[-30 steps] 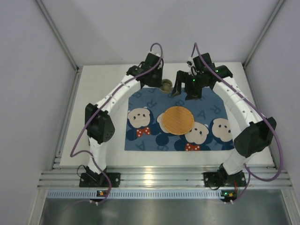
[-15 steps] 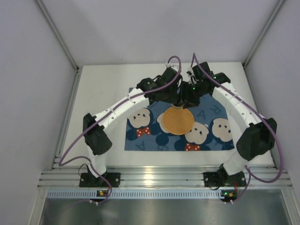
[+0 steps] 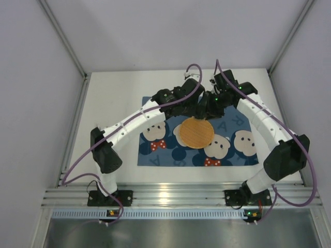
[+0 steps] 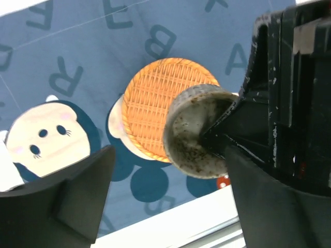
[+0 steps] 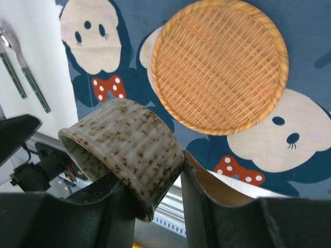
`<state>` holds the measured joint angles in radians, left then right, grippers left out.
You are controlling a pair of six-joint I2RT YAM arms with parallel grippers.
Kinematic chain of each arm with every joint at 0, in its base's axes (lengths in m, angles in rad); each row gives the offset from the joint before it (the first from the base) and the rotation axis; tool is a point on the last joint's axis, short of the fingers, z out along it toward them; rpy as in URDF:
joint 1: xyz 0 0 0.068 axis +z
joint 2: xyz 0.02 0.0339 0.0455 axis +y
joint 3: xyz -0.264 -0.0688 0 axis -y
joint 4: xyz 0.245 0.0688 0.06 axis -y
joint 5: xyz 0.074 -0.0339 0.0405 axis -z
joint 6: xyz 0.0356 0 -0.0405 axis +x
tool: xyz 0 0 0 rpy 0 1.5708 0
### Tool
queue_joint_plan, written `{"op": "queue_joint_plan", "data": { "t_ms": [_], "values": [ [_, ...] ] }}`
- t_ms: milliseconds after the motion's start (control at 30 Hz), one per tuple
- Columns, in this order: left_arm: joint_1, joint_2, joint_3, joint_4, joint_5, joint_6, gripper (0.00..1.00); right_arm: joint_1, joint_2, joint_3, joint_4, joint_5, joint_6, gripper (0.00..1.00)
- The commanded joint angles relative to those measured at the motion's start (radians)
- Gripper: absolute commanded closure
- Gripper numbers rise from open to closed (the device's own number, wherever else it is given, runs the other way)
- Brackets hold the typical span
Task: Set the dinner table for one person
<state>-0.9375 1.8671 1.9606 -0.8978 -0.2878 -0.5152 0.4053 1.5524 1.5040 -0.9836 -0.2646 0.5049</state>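
Carrying claw: right gripper [image 5: 160,173] pinches the wall of the speckled cup [image 5: 124,144], one finger inside the rim, one outside; the cup hangs tilted above the placemat [image 5: 320,41], about the far edge of the woven round [image 5: 220,64]
Waiting claw: left gripper [image 4: 170,155] is spread wide and holds nothing; it sits just beside the cup
Dinner table [image 3: 111,88]: plain white matte top under everything; the placemat lies on it, with cutlery [image 5: 20,67] on bare white beside the cloth
Risk, slip: a pinch on one thin wall is a narrow hold; the tilt could let the cup swing or drop, and it looks breakable
Risk, clash: both wrists crowd one spot; a careless move would likely knock fingers together or jog the cup
Risk, landing: set down tilted, or half on the woven rim, the cup would probably rock or tip
Cup: short, round, ribbed outside; grey-brown flecked glaze, likely stoneware, hard and slick
Woven round: flat orange wicker disc with a braided edge; rough, probably grippy
Placemat: soft blue cloth; cartoon bears, dark letters
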Motion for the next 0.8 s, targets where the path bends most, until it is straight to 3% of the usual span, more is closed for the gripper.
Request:
{"op": "queue_joint_plan", "data": {
  "t_ms": [0, 233, 567, 767],
  "values": [
    [-0.006, -0.048, 0.043, 0.013, -0.027, -0.013, 0.03, -0.002, 0.027, 0.035, 0.026, 0.054, -0.011, 1.0],
    [0.078, -0.135, -0.021, -0.006, -0.056, -0.019, 0.02, -0.101, 0.123, 0.082, 0.028, 0.076, -0.023, 1.0],
    [0.411, -0.431, -0.466, 0.082, 0.067, -0.023, 0.02, -0.373, 0.469, 0.274, 0.048, 0.021, -0.016, 1.0],
    [0.505, -0.543, -0.598, 0.066, 0.085, -0.016, 0.02, -0.453, 0.635, 0.318, 0.108, -0.033, 0.017, 1.0]
  ]
}}
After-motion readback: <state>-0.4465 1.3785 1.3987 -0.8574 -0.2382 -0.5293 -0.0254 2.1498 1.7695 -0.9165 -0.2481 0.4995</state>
